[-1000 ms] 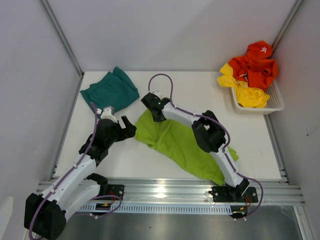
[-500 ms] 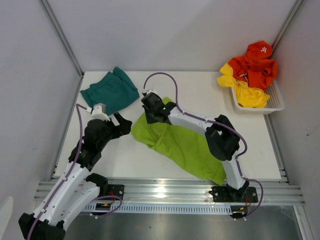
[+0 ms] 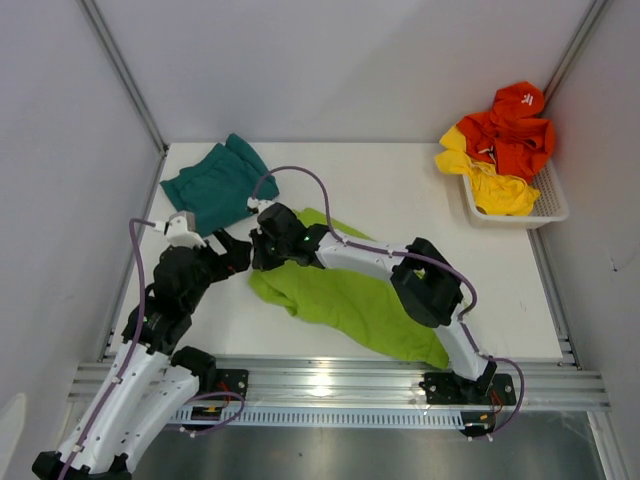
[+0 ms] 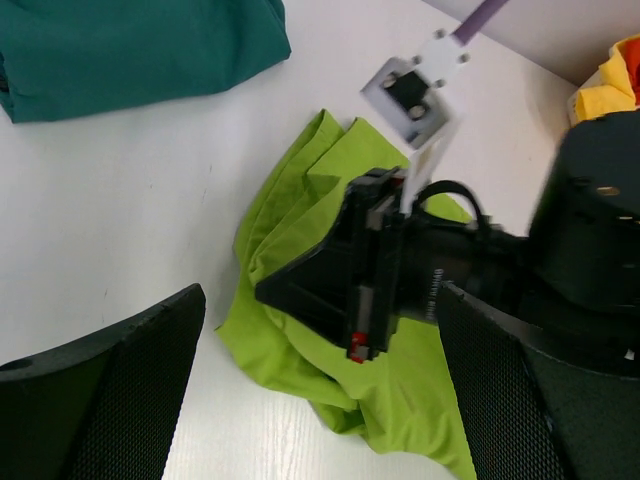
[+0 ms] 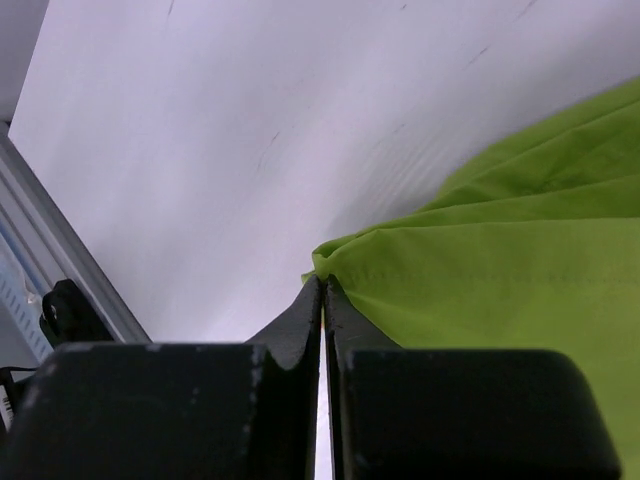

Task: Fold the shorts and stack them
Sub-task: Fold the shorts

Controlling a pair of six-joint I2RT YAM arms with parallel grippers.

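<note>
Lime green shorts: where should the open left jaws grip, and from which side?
Likely the bunched left edge of the lime green shorts, beside the right gripper, approached from the left: folds rise off the table there, facing the left gripper.

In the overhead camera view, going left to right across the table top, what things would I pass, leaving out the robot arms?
teal shorts → lime green shorts → white basket, which holds orange and yellow clothes
</note>
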